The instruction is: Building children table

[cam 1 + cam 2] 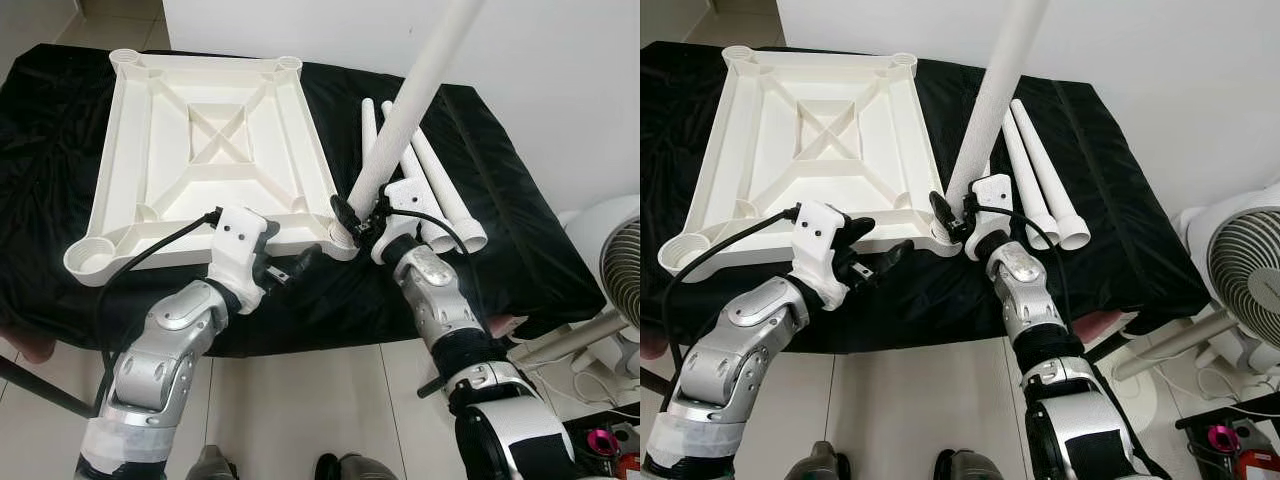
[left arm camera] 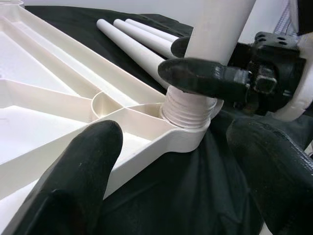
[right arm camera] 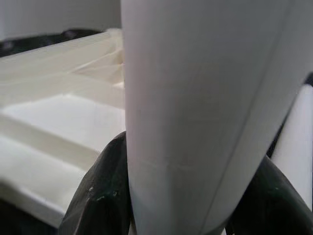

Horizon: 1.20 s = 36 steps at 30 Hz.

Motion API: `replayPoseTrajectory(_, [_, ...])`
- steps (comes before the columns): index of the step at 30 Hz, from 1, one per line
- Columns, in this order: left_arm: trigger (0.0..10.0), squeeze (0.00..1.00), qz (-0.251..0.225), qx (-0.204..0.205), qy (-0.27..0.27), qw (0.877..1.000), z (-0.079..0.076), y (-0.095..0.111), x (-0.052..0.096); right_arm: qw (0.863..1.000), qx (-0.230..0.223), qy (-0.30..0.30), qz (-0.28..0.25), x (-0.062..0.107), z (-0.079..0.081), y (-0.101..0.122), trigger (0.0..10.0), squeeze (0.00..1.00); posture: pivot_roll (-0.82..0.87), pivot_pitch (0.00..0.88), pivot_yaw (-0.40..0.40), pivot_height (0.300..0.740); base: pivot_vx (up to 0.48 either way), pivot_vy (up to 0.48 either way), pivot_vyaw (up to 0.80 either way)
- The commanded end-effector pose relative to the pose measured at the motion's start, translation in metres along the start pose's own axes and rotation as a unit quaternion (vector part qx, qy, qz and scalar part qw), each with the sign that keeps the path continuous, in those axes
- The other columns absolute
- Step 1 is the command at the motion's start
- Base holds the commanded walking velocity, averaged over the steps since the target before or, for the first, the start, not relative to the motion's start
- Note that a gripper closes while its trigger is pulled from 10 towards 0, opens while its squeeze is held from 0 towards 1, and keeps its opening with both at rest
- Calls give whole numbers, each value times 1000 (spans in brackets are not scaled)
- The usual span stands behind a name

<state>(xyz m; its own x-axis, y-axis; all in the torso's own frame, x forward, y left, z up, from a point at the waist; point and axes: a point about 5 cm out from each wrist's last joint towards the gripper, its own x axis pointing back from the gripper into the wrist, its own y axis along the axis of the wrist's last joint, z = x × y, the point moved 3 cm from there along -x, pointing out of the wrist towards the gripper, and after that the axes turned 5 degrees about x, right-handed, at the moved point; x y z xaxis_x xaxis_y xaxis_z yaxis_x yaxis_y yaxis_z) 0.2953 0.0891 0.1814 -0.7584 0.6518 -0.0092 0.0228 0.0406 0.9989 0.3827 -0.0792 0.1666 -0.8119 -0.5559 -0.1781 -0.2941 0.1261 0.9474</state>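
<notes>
Table leg [image 1: 415, 95] gripped by right pincer [image 1: 362, 218] in tabletop [image 1: 200, 140] socket.

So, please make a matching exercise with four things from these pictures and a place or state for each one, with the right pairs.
Things:
1. table top
2. held leg
3. spare legs
4. left gripper

States:
A. open, beside the near corner socket
B. lying flat on the black cloth
C. upside down, ribs showing
D. upright in the right gripper, threaded end at a corner socket

Pairs: 1-C, 2-D, 3-B, 4-A
</notes>
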Motion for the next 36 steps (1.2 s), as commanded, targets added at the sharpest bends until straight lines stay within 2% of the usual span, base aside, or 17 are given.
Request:
replayPoseTrajectory(1, [10000,0,-8,-6,25,1000,2,4,-1,999,29,35,24,8,6,-13,10000,0,58,78,-120,740,0,0,0])
replayPoseTrajectory(4, [10000,0,-8,-7,24,1000,2,4,-2,996,51,68,29,11,15,-16,10000,0,56,77,-118,740,0,0,0])
replayPoseTrajectory(11, [10000,0,-7,-7,21,1000,2,4,-2,995,31,86,42,12,18,-23,10000,0,57,76,-115,740,0,0,0])
replayPoseTrajectory(13, [10000,0,-7,-7,21,1000,2,5,-2,996,13,81,46,12,17,-25,10000,0,60,76,-116,740,0,0,0])
replayPoseTrajectory(16, [10000,0,-7,-9,22,1000,3,6,-2,994,-59,59,71,9,12,-32,10000,0,60,80,-112,740,0,0,0])
replayPoseTrajectory(22, [10000,0,-7,-9,21,1000,3,6,-1,990,-101,40,87,4,8,-35,10000,0,59,83,-109,740,0,0,0])
replayPoseTrajectory(26, [10000,0,-7,-9,21,1000,3,6,-1,990,-102,35,89,1,8,-34,10000,0,61,86,-106,740,0,0,0])
replayPoseTrajectory(31, [10000,0,-7,-11,24,1000,4,7,0,993,-79,28,83,-2,13,-32,10000,0,66,91,-109,740,0,0,0])
replayPoseTrajectory(36, [10000,0,-8,-11,26,1000,5,8,1,994,-85,4,64,-3,15,-28,10000,0,70,90,-114,740,0,0,0])
